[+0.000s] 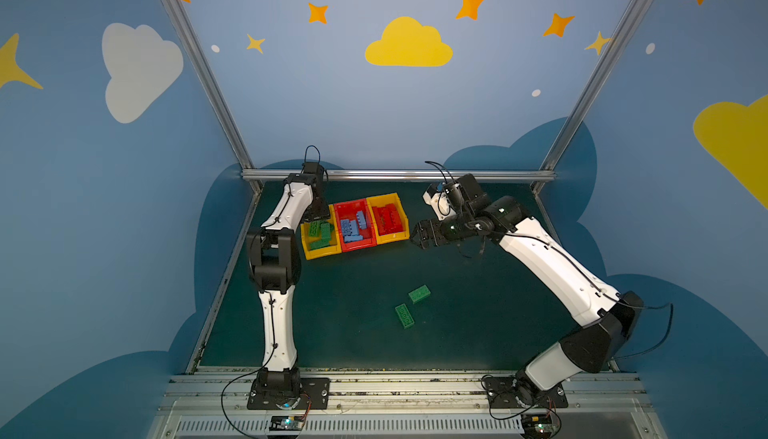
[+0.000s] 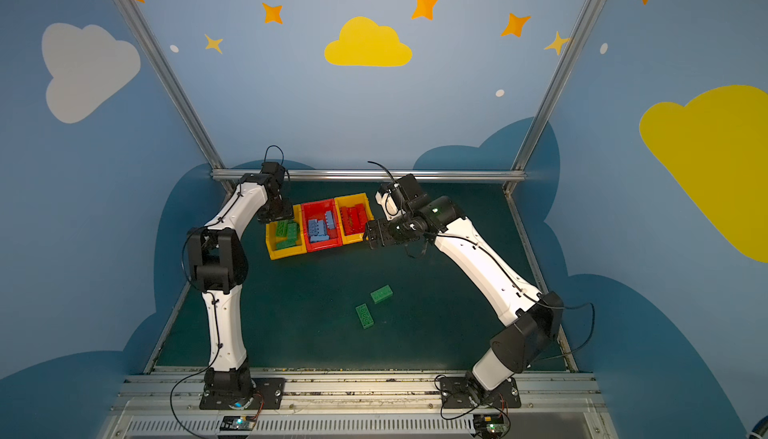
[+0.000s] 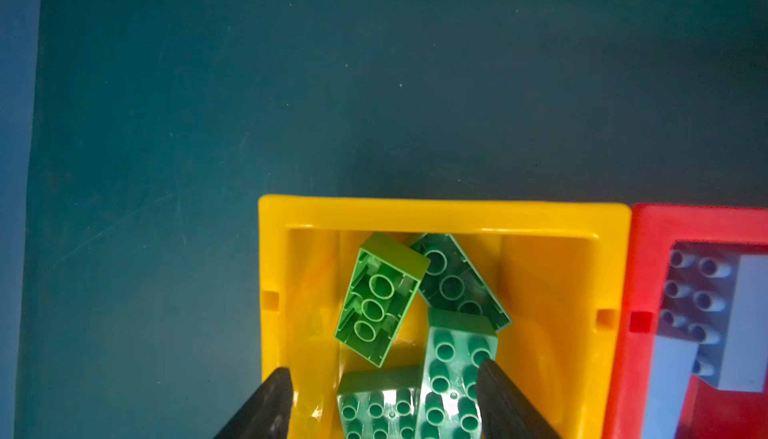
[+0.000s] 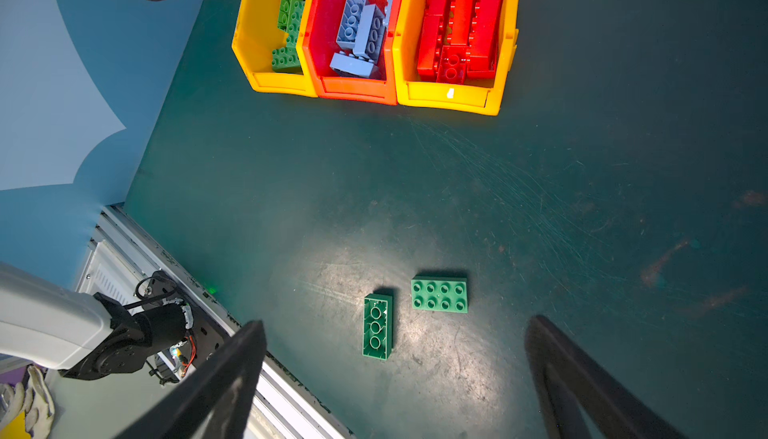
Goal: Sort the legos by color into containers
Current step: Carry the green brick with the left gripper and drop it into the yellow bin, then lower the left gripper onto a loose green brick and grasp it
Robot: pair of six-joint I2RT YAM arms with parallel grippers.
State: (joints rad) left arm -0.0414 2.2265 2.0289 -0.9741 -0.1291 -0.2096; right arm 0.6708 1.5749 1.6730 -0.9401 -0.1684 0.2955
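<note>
Three joined containers stand at the back: a yellow bin [image 1: 322,254] with green legos [image 3: 376,300], a red bin [image 1: 359,246] with light blue legos [image 1: 353,227], and a yellow bin [image 1: 392,237] with red legos [image 4: 461,21]. Two green legos lie loose on the mat, one studs up [image 1: 419,294] [image 4: 439,294], one upside down. My left gripper [image 3: 382,368] hangs open over the green-filled bin, a studded green lego [image 3: 453,358] lying below its fingers. My right gripper [image 4: 395,322] [image 1: 419,235] is open and empty beside the red-filled bin.
The dark green mat [image 1: 340,324] is bounded by an aluminium rail [image 1: 399,175] at the back and by the arm bases' rail [image 1: 399,387] at the front. Blue painted walls close in the left and right sides.
</note>
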